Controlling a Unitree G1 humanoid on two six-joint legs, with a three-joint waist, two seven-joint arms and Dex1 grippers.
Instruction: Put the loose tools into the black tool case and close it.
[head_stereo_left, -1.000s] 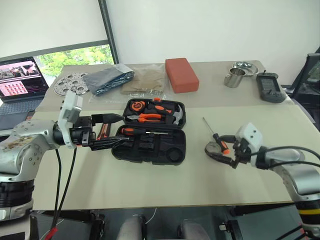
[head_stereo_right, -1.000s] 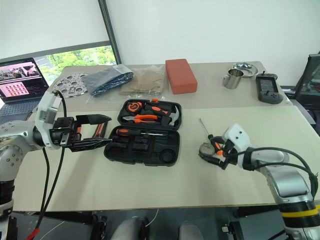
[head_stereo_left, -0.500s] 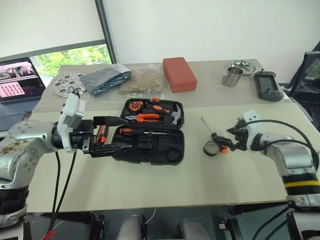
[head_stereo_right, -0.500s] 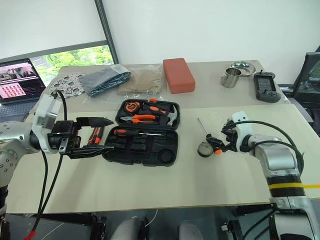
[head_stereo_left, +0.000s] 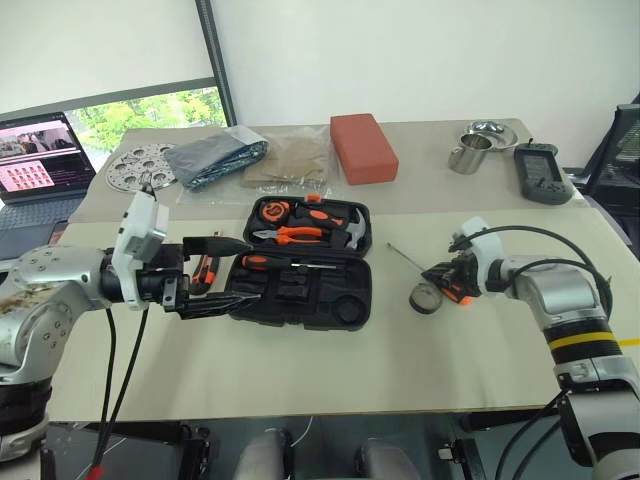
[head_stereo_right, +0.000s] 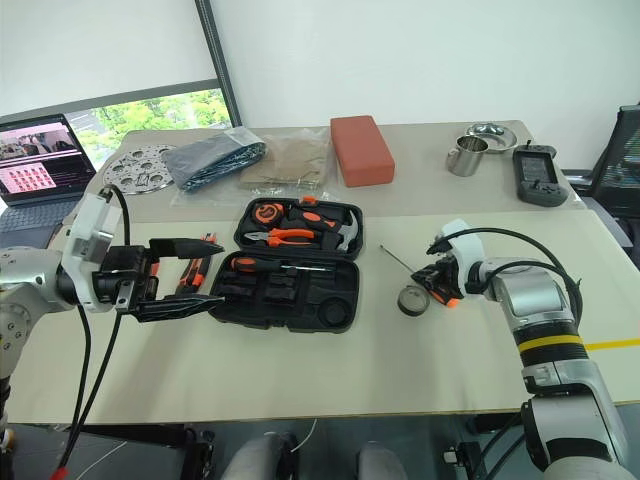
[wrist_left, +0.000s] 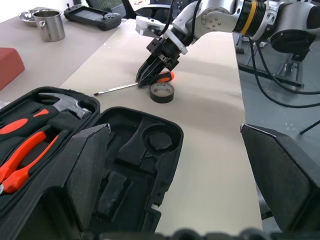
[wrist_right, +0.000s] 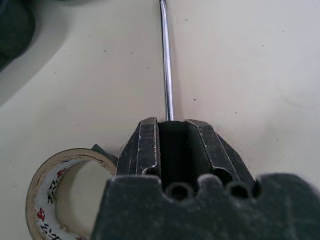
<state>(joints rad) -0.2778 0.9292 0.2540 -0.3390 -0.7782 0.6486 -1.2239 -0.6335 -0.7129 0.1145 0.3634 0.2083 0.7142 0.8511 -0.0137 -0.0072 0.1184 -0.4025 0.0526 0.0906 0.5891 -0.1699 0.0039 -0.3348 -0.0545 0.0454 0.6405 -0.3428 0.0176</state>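
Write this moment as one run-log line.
right gripper: shut on screwdriver | tape roll: beside it | left gripper: open | tool case: open

Bright, even daylight; soft shadows.

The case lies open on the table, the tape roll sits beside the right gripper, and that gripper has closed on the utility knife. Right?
Not quite. The right gripper has closed on a screwdriver, not the utility knife: the right wrist view shows its metal shaft running out from between the fingers. The rest holds: the black tool case lies open and the tape roll sits beside that gripper.
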